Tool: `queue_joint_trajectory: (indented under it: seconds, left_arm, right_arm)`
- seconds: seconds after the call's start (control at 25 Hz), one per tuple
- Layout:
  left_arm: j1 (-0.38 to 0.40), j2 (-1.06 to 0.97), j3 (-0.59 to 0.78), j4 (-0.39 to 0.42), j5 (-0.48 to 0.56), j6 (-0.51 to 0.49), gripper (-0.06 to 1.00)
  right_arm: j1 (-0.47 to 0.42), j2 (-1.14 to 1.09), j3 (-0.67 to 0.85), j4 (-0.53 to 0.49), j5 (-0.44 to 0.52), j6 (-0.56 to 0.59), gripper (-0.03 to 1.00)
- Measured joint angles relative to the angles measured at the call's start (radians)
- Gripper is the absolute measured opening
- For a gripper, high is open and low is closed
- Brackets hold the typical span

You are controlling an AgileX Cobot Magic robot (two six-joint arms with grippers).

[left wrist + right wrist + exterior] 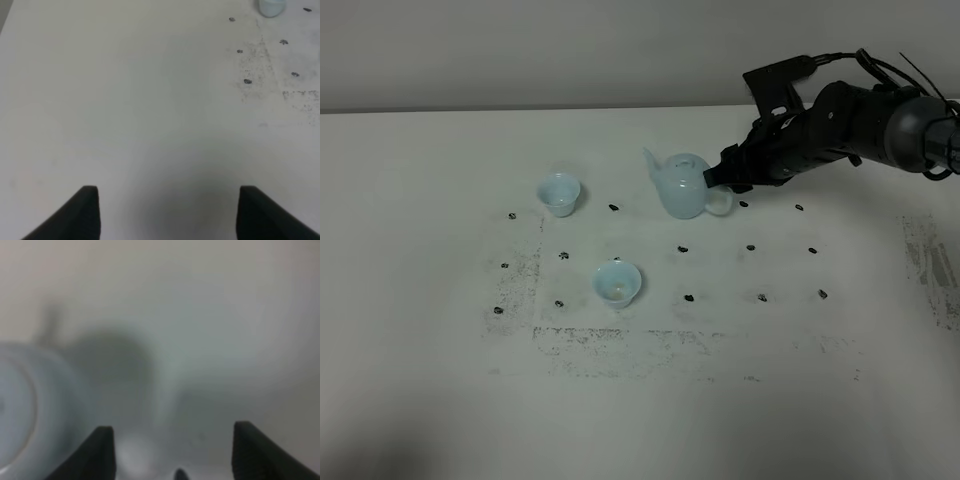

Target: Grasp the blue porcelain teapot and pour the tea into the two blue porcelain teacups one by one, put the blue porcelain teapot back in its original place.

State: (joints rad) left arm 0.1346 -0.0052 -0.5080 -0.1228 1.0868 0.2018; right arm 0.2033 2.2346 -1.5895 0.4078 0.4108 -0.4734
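The blue porcelain teapot (pixel 680 186) stands upright at the back middle of the white table (pixel 430 400), spout pointing left, loop handle (pixel 720 201) on its right. My right gripper (pixel 723 178) is at that handle. In the right wrist view its dark fingers (pixel 102 452) stand wide apart, open, with the blurred teapot body (pixel 30 410) beside them. Whether they touch the handle cannot be told. The two blue porcelain teacups stand upright, one at back left (pixel 559 193), one nearer the front (pixel 617 283). My left gripper (pixel 167 202) is open over bare table. A cup's base (pixel 272 6) shows far off.
Small black marks (pixel 683 248) dot the table in a grid around the teapot and cups. Grey scuffed patches lie below the front cup (pixel 620 345) and at the right edge (pixel 930 265). A pale wall (pixel 520 50) bounds the back.
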Motion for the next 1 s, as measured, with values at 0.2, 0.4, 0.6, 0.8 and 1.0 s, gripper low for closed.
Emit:
queue_joint_trajectory:
  seconds: [0.2, 0.4, 0.6, 0.8, 1.0]
  left_arm:
    - [0.000, 0.000, 0.000, 0.000, 0.000, 0.000, 0.56]
    - [0.000, 0.000, 0.000, 0.000, 0.000, 0.000, 0.56]
    - [0.000, 0.000, 0.000, 0.000, 0.000, 0.000, 0.56]
    - [0.000, 0.000, 0.000, 0.000, 0.000, 0.000, 0.56]
    - [0.000, 0.000, 0.000, 0.000, 0.000, 0.000, 0.56]
  right_arm:
    - [0.008, 0.002, 0.000, 0.000, 0.014, 0.004, 0.53]
    - [0.014, 0.002, 0.000, 0.000, 0.044, 0.011, 0.53]
    - [0.014, 0.000, 0.000, -0.050, 0.057, 0.067, 0.53]
    - [-0.009, -0.033, 0.000, -0.164, 0.108, 0.170, 0.53]
    - [-0.026, -0.106, -0.017, -0.249, 0.336, 0.210, 0.53]
